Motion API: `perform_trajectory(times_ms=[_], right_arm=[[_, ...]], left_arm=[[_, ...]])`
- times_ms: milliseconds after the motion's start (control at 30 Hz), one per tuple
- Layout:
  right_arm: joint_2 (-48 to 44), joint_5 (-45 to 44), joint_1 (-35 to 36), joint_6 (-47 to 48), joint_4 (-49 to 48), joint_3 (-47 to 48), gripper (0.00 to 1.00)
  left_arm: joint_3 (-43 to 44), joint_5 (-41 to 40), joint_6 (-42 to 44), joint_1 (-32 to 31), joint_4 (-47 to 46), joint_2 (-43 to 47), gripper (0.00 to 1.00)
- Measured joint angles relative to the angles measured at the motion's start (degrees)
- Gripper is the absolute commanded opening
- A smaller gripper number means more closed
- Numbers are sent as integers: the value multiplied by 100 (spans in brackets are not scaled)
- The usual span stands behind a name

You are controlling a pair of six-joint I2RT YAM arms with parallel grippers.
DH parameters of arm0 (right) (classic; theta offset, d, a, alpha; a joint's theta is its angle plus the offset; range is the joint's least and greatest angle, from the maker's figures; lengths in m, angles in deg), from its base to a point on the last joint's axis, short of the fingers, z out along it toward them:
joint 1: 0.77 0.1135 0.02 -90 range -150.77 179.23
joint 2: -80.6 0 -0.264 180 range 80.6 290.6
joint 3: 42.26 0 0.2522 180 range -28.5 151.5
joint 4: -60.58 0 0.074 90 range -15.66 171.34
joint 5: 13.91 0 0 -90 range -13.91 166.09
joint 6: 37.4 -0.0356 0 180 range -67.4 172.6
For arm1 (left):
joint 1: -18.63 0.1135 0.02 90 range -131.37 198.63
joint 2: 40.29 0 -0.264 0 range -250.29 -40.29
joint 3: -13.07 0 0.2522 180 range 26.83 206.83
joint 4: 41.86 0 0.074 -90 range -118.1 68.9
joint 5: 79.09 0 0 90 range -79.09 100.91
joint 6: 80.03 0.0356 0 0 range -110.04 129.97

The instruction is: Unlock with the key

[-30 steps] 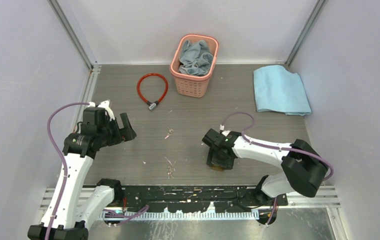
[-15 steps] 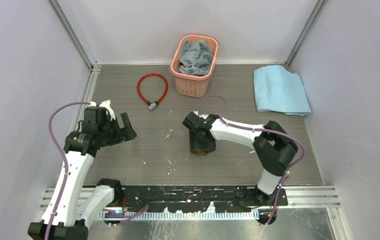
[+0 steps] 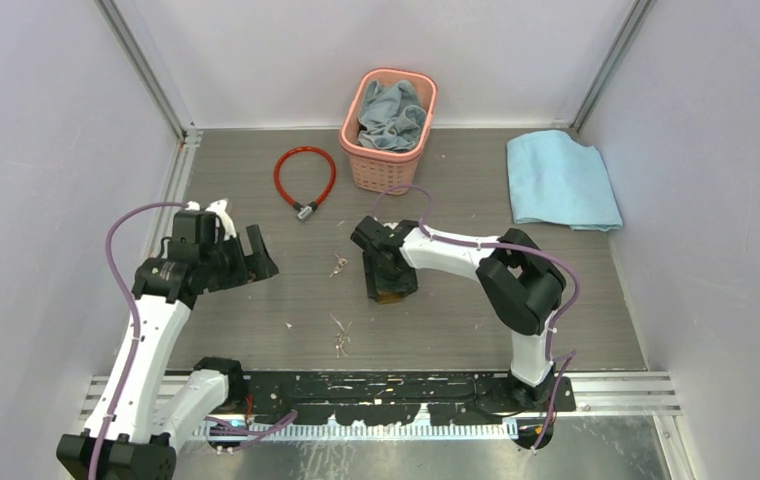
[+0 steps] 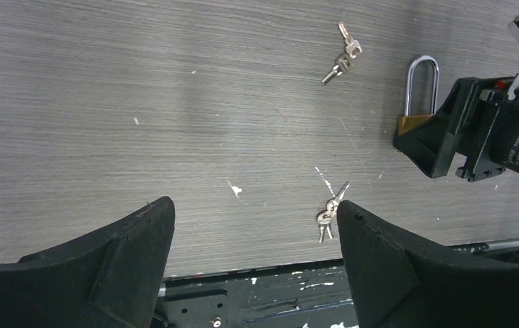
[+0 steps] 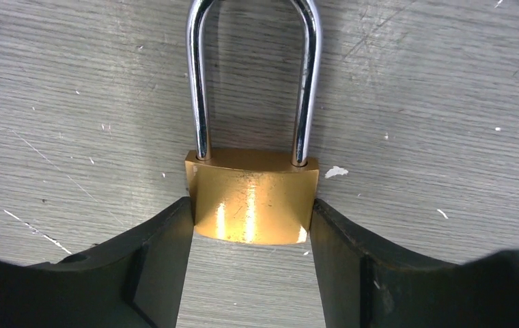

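Padlock of brass with a tall chromed shackle (image 5: 253, 205) lay flat on the grey wood-grain table (image 5: 65, 82). The right claw (image 5: 250, 222) was letting go of the padlock's body, one black finger at each side, with the shackle pointing away from the wrist. That hold had served to move the lock to the table's middle; the keyhole itself was hidden. The left claw (image 4: 253, 212) hung empty, fingers wide apart, well off to the left arm's side of the padlock. Two small bunches of silver keys lay loose on that same side, apart from the padlock. One bunch (image 4: 342, 58) was beside the shackle's tip. The other (image 4: 328, 213) lay nearer the arm bases, showing between the left claw's spread fingers and probably its target.
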Motion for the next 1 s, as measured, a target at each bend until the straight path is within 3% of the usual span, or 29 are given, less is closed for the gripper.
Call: perform_trajectory(times_ms=[133,233,467,567,800,1000], right_arm=[[-2,35,-101,15,2,-4,91],[-2,55,-225,24,4,-9,100],[-417,76,-459,79,-13,-184,100],[-962,74,-560,94,-68,-446,100],[-2522,118,-802,142,-409,-1285,100],[-3093,177,-846,245,-577,-1635,100]], left_arm=[[-42,240,11,-195,-133,-179,86],[-44,262,-11,-706,-214,-435,85],[-179,-459,-332,-2693,-457,-782,82],[-310,-778,-509,-3244,-588,-780,82],[-1287,-682,-929,-3766,-1287,-450,77],[-2000,-634,-1314,-4291,-1843,-299,71]])
